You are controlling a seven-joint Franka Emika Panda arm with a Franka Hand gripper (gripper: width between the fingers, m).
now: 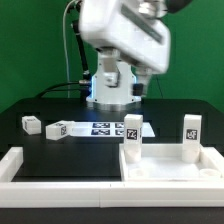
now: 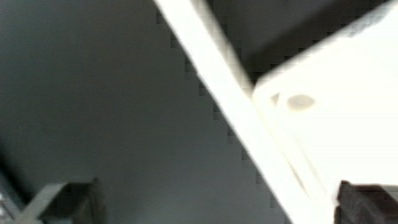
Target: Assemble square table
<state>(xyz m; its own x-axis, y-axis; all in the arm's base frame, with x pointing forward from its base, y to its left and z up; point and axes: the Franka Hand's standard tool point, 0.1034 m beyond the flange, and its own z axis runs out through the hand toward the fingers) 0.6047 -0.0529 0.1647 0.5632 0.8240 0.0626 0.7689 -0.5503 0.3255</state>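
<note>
The square table's white panel lies flat on the black table, low at the exterior view's right. Two chunky white legs stand upright at its far corners, one at the corner toward the exterior view's left and one toward the exterior view's right. Each shows a black-and-white tag. Whether they are fastened in cannot be told.

Two more legs lie loose well beyond the panel, toward the exterior view's left, one farther out and one nearer the panel. The marker board lies between them and the panel. A long white border bar runs out from the panel's near side.

In the wrist view, the panel's corner has a small round hole and lies against a white bar. The gripper has its fingers spread wide, with nothing between them.
</note>
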